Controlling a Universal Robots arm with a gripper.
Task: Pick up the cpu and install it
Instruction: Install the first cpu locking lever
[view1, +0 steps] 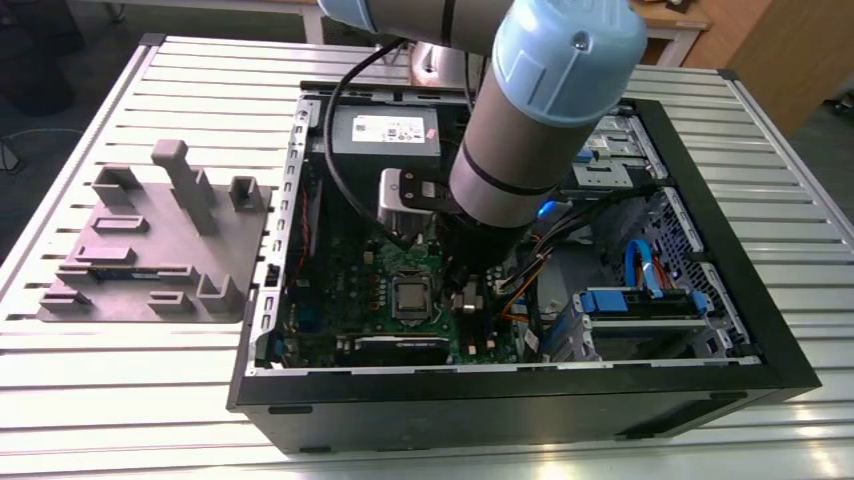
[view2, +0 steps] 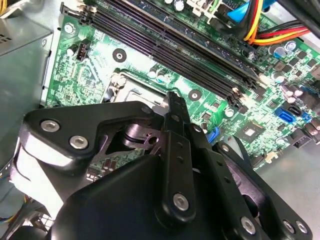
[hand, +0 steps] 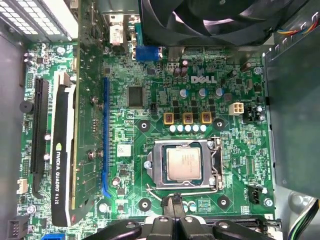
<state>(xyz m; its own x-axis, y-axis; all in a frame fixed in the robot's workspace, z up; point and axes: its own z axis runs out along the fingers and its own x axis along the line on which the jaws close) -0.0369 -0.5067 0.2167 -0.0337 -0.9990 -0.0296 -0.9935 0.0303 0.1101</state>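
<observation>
Cpu (hand: 184, 163) sits flat in the metal-framed socket (hand: 156, 165) on the green motherboard (hand: 150, 120) in the first wrist view, silver top up, frame around it on all sides. Gripper (hand: 176, 207) hangs just beside the socket edge nearest it, fingers pressed together at the tips, nothing between them. In the second wrist view the gripper (view2: 172, 100) linkage covers most of the socket. In the exterior view the arm (view1: 534, 130) reaches down into the open pc case (view1: 534, 400). Handling guess: chip is light, stiff, thin, slick metal lid; underside contacts likely fragile. Best hold looks like two opposite side edges, kept level; socket frame leaves little finger room.
</observation>
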